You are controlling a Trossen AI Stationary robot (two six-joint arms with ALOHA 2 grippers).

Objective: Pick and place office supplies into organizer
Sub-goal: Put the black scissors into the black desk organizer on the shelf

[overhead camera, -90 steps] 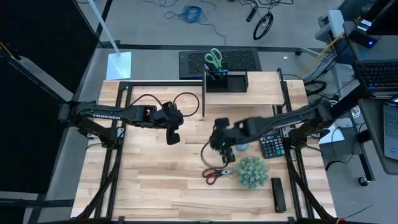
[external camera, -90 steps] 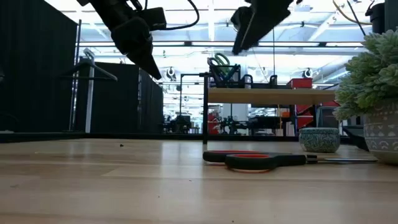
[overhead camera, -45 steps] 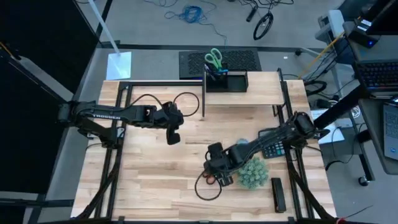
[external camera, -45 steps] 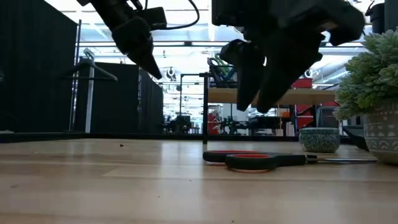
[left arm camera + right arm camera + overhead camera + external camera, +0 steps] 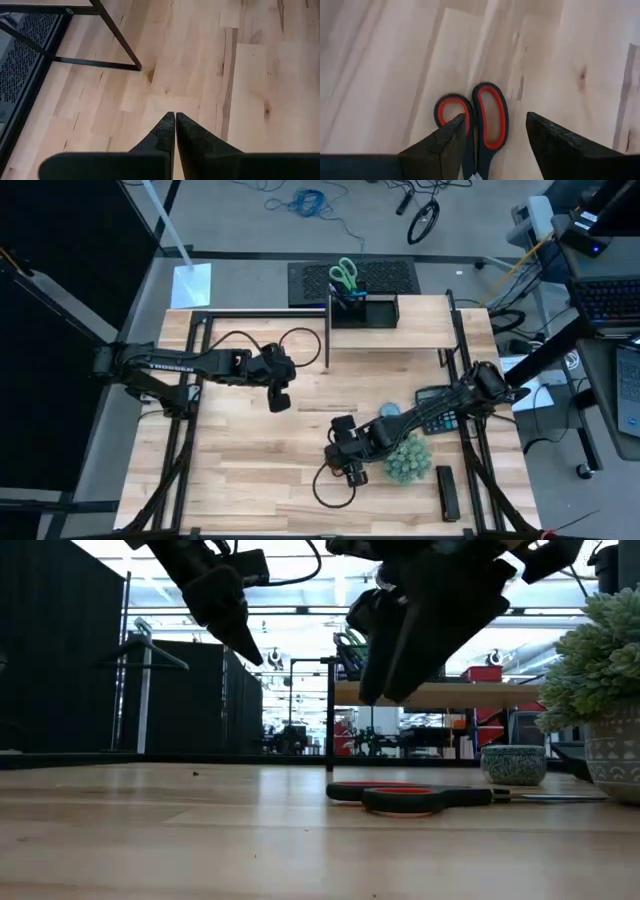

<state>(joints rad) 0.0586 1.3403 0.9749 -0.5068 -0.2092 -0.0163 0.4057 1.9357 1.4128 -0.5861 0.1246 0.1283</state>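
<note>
1. Since half a second ago, your right gripper (image 5: 492,132) has shifted slightly over the light wooden table (image 5: 250,470); a second ago it hung higher, nearer the table's middle; the left arm has not moved
2. Right gripper: jaws wide, hovering above the flat-lying steel scissors with red-lined black loop handles (image 5: 480,117), one finger over the outer loop, the other clear beside the handles; nothing held
3. Left gripper (image 5: 175,120): fingers pressed together, empty, waiting above bare table left of centre
4. Black rectangular mesh desk organizer (image 5: 363,310): on the wooden shelf riser (image 5: 420,330) at the far edge, already holding green-handled scissors (image 5: 344,274); well apart from the red scissors
5. Fuzzy green plant ball in its pot (image 5: 405,458): just beside the right gripper
6. Risk, in your judgement: the off-centre finger may land on a loop and skid the scissors aside; a low swing could knock the plant
</note>
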